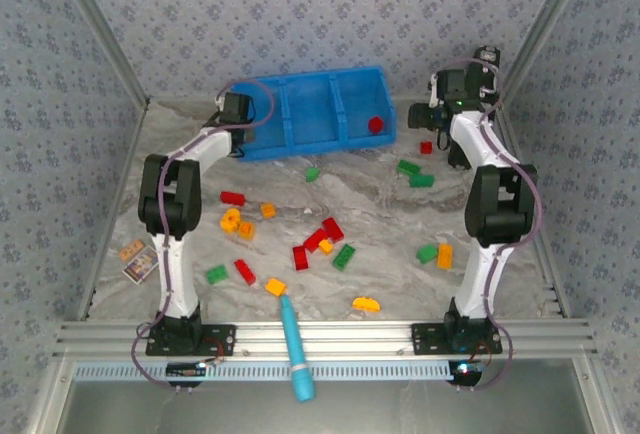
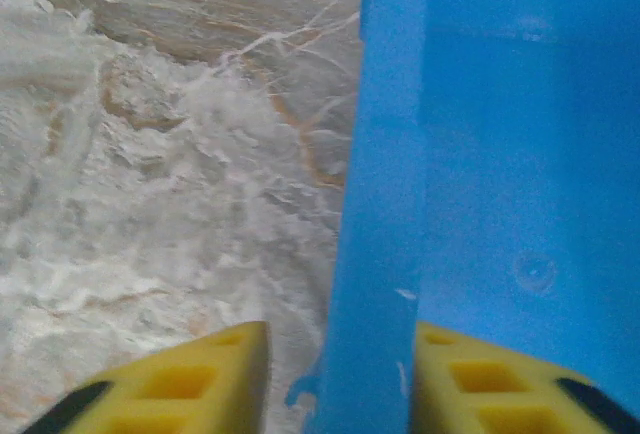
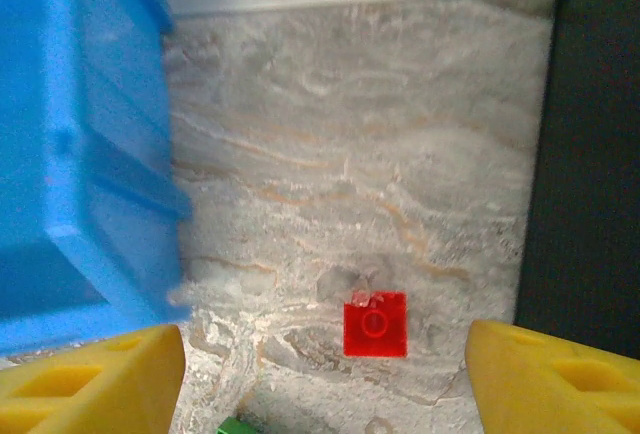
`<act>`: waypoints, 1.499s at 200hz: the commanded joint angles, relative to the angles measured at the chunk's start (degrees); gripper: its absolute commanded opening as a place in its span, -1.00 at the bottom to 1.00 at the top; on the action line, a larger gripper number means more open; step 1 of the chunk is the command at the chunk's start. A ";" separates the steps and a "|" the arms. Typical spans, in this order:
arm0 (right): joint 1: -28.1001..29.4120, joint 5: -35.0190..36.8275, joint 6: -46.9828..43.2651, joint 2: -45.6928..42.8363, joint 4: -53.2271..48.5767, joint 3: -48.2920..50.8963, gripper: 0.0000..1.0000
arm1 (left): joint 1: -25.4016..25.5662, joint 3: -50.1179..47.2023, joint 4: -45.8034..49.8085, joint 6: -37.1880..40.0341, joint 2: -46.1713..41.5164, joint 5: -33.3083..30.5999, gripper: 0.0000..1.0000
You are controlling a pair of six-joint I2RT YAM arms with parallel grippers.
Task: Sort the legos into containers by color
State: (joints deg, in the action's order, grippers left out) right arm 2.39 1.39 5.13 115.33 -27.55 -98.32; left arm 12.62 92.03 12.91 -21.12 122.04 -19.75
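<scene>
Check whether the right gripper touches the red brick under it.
Apart. Right wrist view: bare table shows on both sides of the red brick, between it and the open jaws of the right gripper.

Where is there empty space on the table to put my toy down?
The marble is bare between the red bricks in the middle and the green and orange pair by the right arm. The blue tray's middle compartment is empty too. It is crowded near the left arm, around the orange bricks.

White arms (image 1: pixel 178 254), black joints (image 1: pixel 165 194), yellow fingers (image 2: pixel 200 379)
</scene>
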 commanded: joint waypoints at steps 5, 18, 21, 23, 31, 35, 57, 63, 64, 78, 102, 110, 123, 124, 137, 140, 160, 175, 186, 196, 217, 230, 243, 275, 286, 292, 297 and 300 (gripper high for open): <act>0.25 2.44 3.69 4.04 -4.92 -3.98 0.50 | -0.05 0.39 -1.45 -0.04 -1.01 0.37 0.36; 0.04 2.48 4.25 5.67 -5.14 -4.73 0.49 | 0.28 0.09 -2.10 0.70 -1.49 1.05 0.45; -0.05 2.36 4.34 6.05 -5.19 -4.88 0.49 | 0.36 -0.07 -2.29 0.95 -1.65 1.23 0.46; -0.09 2.25 4.36 6.31 -5.22 -5.00 0.48 | 0.38 -0.18 -2.41 1.16 -1.74 1.41 0.47; -0.20 2.18 4.62 7.47 -5.67 -5.65 0.48 | 0.47 -0.41 -2.96 1.86 -2.20 2.10 0.50; -0.28 2.22 4.77 8.08 -5.94 -6.08 0.48 | 0.56 -0.47 -2.98 2.11 -2.51 2.31 0.52; -0.48 2.46 5.15 11.18 -7.30 -7.91 0.47 | 0.99 -0.67 -3.74 4.22 -4.48 3.09 0.64; -0.61 2.60 5.29 11.86 -8.15 -8.17 0.47 | 1.09 -0.71 -3.77 4.89 -5.25 3.41 0.69; -0.58 2.63 5.31 11.99 -8.18 -8.18 0.47 | 1.13 -0.67 -3.77 5.01 -5.37 3.45 0.69; -0.56 3.12 5.42 13.45 -8.43 -8.78 0.47 | 1.66 -0.25 -3.44 7.05 -7.19 3.86 0.74; -0.61 5.06 6.00 15.39 -9.38 -9.75 0.44 | 2.39 0.36 -1.68 9.72 -11.26 4.17 0.77; -0.72 5.58 6.12 16.22 -10.76 -11.09 0.44 | 2.54 -0.01 -1.47 10.34 -13.16 4.40 0.77; -0.73 6.15 6.04 17.06 -11.42 -12.24 0.43 | 2.84 -1.06 -1.22 11.02 -16.76 4.69 0.77; -0.77 6.16 6.04 17.13 -11.49 -12.33 0.43 | 2.84 -1.15 -1.22 11.11 -17.06 4.70 0.78; -0.94 6.10 5.87 18.11 -12.27 -13.70 0.41 | 3.20 -2.38 -1.14 11.74 -20.68 4.98 0.78; -0.96 6.13 5.86 18.40 -12.59 -14.11 0.40 | 3.31 -2.62 -1.09 11.98 -21.50 5.00 0.78; -0.94 6.69 5.70 20.30 -15.03 -16.92 0.37 | 3.70 -4.08 -0.11 12.97 -26.61 4.98 0.79; -0.93 6.79 5.27 21.49 -16.37 -18.39 0.37 | 3.73 -5.13 2.13 12.10 -30.20 4.68 0.79; -0.98 6.87 5.16 22.20 -17.39 -19.21 0.34 | 3.86 -6.51 3.68 10.65 -33.15 4.59 0.80; -1.12 6.92 5.07 22.65 -18.16 -19.54 0.28 | 4.07 -8.73 3.97 9.83 -36.35 4.38 0.80; -1.43 6.72 4.99 22.76 -18.16 -19.36 0.16 | 4.25 -12.82 4.87 9.35 -42.59 3.72 0.82; -1.51 6.40 4.85 22.92 -18.18 -19.36 0.06 | 4.25 -13.84 7.41 9.73 -45.90 2.67 0.82; -1.60 6.25 4.72 23.31 -18.54 -19.83 -0.05 | 4.26 -14.61 10.35 9.85 -48.87 1.53 0.82; -1.52 5.85 3.86 24.43 -18.88 -21.56 -0.24 | 4.25 -18.41 14.75 10.64 -56.99 -1.81 0.84; -1.07 6.10 2.67 24.39 -18.31 -21.63 -0.24 | 4.21 -19.47 16.10 11.05 -59.19 -3.07 0.85; -0.92 6.25 2.61 24.53 -18.65 -21.92 -0.26 | 4.19 -20.13 16.82 11.10 -60.18 -3.69 0.85; -0.82 6.34 2.63 24.57 -18.92 -22.43 -0.27 | 4.17 -20.57 17.28 11.11 -60.87 -4.04 0.85; -0.75 6.28 2.62 24.72 -19.05 -22.78 -0.28 | 4.16 -20.77 17.61 11.11 -61.27 -4.19 0.86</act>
State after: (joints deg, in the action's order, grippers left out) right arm 1.43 7.11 9.02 138.10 -44.73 -118.24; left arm 16.53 72.86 25.76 -10.92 64.45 -20.08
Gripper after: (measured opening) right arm 0.374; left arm 0.923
